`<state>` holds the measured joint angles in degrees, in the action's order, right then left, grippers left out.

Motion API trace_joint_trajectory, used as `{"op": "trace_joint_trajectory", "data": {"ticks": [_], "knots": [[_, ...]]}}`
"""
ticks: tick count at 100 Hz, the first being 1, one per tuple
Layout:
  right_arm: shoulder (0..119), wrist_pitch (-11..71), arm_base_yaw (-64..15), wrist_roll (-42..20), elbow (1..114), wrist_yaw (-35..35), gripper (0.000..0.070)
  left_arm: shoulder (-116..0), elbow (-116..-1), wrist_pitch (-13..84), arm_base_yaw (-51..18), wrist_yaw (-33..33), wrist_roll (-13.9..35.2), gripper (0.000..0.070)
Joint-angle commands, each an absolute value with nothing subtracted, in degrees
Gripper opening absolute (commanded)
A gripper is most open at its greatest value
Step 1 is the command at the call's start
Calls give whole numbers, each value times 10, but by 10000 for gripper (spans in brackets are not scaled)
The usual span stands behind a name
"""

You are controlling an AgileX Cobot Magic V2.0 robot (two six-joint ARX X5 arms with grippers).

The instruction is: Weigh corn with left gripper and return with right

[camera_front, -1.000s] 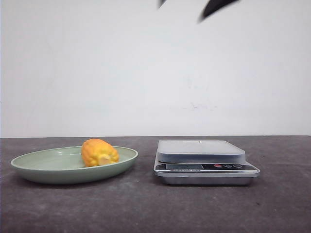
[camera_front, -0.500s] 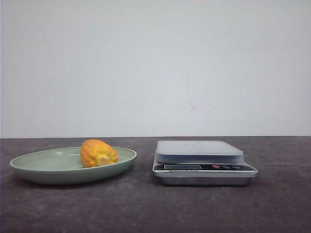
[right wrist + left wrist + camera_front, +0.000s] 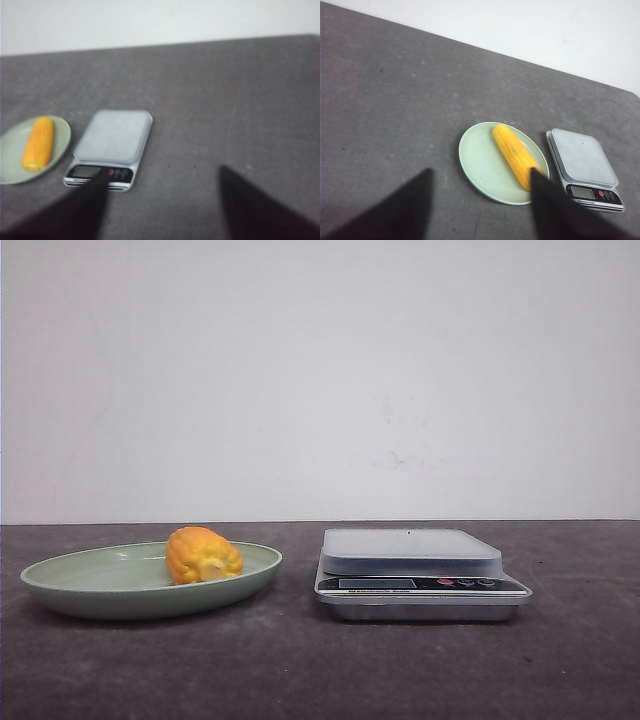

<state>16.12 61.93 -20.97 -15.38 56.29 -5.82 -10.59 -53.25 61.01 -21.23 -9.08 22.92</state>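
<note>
The orange-yellow corn [image 3: 203, 555] lies on a pale green plate [image 3: 90, 585] at the left of the table. It also shows in the left wrist view [image 3: 515, 155] and the right wrist view [image 3: 38, 143]. A silver kitchen scale [image 3: 415, 570] stands to the right of the plate, its platform bare. My left gripper [image 3: 480, 175] is open and empty, high above the table, short of the plate. My right gripper [image 3: 162, 175] is open and empty, high above the table to the right of the scale [image 3: 112, 145]. Neither gripper shows in the front view.
The table is dark grey [image 3: 300, 670] with a white wall behind. The plate [image 3: 480, 160] and the scale [image 3: 582, 167] stand side by side with a narrow gap between them.
A dark arm part at the top of the front view earlier has gone out of view. The corn, plate and scale have not moved.
</note>
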Motion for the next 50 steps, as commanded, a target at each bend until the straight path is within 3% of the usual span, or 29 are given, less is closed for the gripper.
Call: {"op": "trace_joint_trajectory", "data": {"ticks": [1,50], "knots": [[159,596,-212,-161,554,-59,8,-109,-537,594,-213,-91,212,12],[159,557,-212,-161,541,-60,10,-109,-536,566,-213,-91,203,17]]}}
